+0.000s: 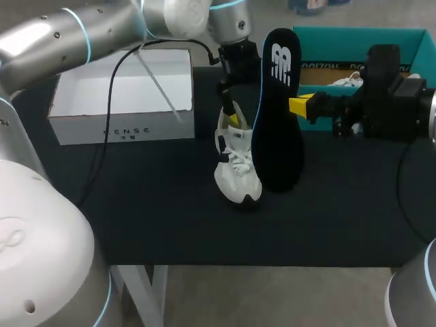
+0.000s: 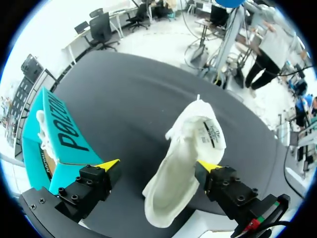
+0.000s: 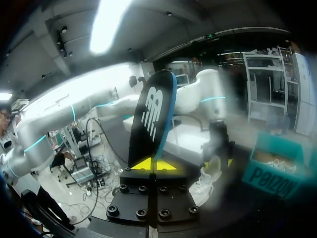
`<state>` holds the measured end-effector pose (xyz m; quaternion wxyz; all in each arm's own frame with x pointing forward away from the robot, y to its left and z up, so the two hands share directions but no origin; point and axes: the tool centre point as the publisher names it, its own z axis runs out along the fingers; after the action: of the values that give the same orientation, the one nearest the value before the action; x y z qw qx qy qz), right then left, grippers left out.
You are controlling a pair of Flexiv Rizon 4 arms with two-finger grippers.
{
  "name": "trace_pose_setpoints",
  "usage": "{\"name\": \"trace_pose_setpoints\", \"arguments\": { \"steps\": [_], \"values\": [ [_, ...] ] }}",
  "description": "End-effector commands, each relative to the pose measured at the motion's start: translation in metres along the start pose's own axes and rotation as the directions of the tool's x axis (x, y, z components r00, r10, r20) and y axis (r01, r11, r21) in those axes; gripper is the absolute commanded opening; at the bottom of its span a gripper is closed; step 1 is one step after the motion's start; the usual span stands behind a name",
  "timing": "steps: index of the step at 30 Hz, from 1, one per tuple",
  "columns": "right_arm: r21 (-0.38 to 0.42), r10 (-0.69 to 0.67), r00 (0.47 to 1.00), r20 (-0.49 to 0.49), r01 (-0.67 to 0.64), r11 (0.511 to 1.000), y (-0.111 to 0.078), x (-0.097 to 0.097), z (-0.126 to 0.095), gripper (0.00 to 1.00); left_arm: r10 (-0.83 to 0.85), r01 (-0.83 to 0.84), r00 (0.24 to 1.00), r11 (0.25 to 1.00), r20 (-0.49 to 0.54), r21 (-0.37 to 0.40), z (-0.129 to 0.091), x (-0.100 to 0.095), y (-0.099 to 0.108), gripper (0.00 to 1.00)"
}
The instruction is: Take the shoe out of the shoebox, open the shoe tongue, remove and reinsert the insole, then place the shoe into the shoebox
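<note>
Beside the shoe [image 1: 237, 167], the insole [image 1: 278, 109] stands upright.

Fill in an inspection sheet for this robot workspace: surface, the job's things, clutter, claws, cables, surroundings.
Surface: black table; no spills or marks seen.
Job's things: white shoe stands toe-down mid-table; black insole is out of it, held upright beside it; teal shoebox at back right, with what seems to be a second white shoe inside.
Clutter: open white box at back left.
Claws: left claw open, astride the shoe's heel, one finger against it, the other apart; right claw shut on the insole's edge.
Cables: black cable from the left arm hangs across the white box.
Surroundings: nothing seen reaching over the table.
</note>
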<state>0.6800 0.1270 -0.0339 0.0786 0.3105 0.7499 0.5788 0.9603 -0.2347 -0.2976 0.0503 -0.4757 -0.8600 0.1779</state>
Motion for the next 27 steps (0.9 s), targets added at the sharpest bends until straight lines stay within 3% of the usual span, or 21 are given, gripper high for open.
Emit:
{"name": "trace_pose_setpoints", "arguments": {
  "steps": [1,9,16,27],
  "values": [
    [-0.002,0.001,1.000,0.003,-0.001,1.000,-0.002,0.001,0.000,0.00,0.033,-0.034,0.975,0.999,0.219,0.000,-0.011,0.014,-0.003,1.00],
    [-0.002,0.001,1.000,0.003,-0.001,1.000,-0.002,0.001,0.000,0.00,0.120,-0.146,0.926,0.988,0.358,0.046,-0.028,0.017,-0.018,1.00],
    [-0.002,0.001,1.000,0.003,-0.001,1.000,-0.002,0.001,0.000,0.00,0.171,-0.211,0.881,0.977,0.442,0.042,-0.043,0.020,-0.032,1.00],
    [-0.002,0.001,1.000,0.003,-0.001,1.000,-0.002,0.001,0.000,0.00,0.277,-0.360,0.768,0.932,0.577,0.031,-0.063,0.018,-0.040,1.00]
  ]
}}
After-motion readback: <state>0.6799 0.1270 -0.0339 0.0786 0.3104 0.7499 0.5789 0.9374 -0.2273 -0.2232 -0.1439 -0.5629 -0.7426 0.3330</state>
